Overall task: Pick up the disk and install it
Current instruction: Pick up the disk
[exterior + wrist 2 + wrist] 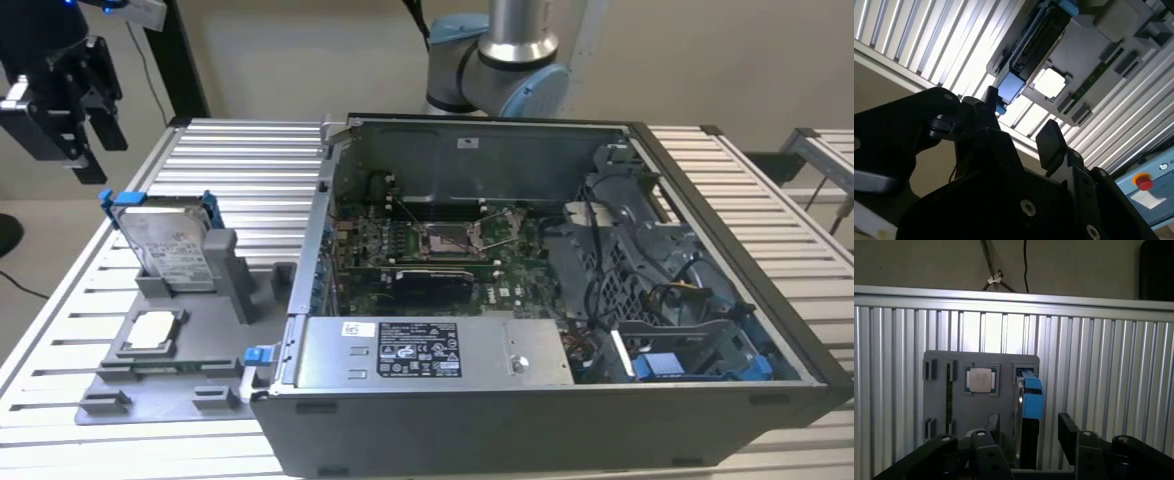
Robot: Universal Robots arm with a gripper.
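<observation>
Foreground first, in the exterior view: picking out a small square silver chip (151, 330) seated flat on the grey plastic fixture plate (160, 385). Moving to twelve o'clock of that chip and finding the flat silver-grey hard disk with its white label and bright blue bracket (171, 245). Stands upright in a grey slotted stand (220, 265), probably so as to offer its top edge to a grab from above. Looking up toward eleven o'clock of the disk: catching the black two-finger gripper (74, 150), well apart from it, spread wide and carrying nothing. Appears lined up over the blue edge in the first wrist view.

Swinging to three o'clock: an open black computer case (534, 430), lid off, presumably to receive the drive. Holds a large grey metal box with a white label (534, 350) at its near wall. Cannot read the print on either label.
</observation>
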